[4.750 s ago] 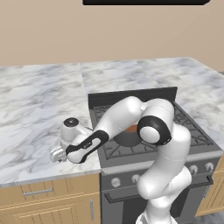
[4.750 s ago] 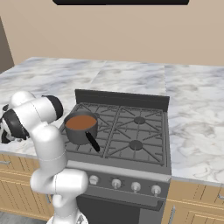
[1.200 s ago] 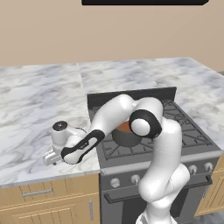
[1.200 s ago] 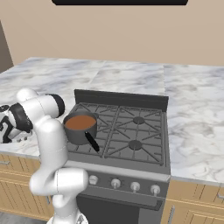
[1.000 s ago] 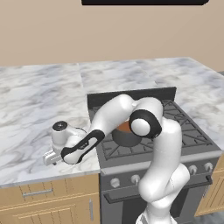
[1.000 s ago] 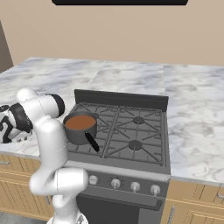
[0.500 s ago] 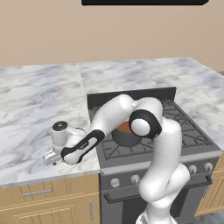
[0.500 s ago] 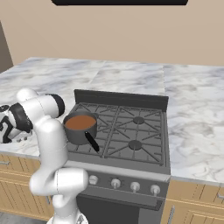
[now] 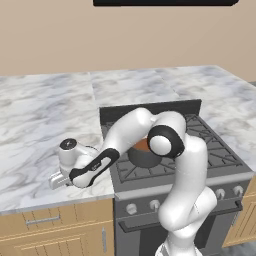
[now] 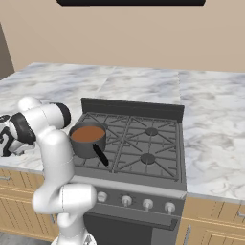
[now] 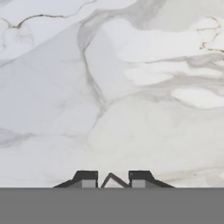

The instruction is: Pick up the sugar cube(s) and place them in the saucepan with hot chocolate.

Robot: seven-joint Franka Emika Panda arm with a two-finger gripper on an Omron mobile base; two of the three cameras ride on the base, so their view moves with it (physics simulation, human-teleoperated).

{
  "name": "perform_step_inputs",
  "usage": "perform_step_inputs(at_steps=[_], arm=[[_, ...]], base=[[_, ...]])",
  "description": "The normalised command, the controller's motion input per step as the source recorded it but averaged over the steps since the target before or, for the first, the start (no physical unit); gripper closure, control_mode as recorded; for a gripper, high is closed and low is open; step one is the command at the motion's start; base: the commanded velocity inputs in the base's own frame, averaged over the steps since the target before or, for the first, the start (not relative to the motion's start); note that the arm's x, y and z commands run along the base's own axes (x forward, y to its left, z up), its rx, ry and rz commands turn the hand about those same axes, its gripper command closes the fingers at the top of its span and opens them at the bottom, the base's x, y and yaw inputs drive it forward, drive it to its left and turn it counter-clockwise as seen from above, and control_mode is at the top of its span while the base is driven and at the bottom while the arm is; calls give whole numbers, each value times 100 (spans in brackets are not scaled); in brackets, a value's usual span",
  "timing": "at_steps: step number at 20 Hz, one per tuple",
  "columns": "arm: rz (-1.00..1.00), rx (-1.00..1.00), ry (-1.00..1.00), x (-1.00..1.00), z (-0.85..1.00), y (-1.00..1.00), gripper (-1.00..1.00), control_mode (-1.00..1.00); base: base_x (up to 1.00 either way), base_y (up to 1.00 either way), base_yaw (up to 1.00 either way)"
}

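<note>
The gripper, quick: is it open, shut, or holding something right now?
Gripper: low over the marble counter, fingertips close together around a small pale shape; whether that is a sugar cube cannot be told.

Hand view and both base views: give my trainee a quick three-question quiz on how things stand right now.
1. True or false: the saucepan sits on the back right burner of the stove.
2. The gripper is low over: A) the marble counter left of the stove; B) the saucepan; C) the stove.
3. In the hand view, what sits between the fingertips?

Key: 1. False, it is on the front left burner. 2. A. 3. A small pale sugar cube, filling the gap between them.
</note>
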Motion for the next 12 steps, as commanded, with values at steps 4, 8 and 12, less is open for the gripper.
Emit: perform_step_inputs(at_steps=[4, 8, 12], arm=[[0, 0, 0, 0, -1, 0, 100, -100], [0, 0, 0, 0, 0, 0, 100, -100], [0, 0, 0, 0, 0, 0, 100, -100]], base=[[0, 0, 0], [0, 0, 0], [0, 0, 0]])
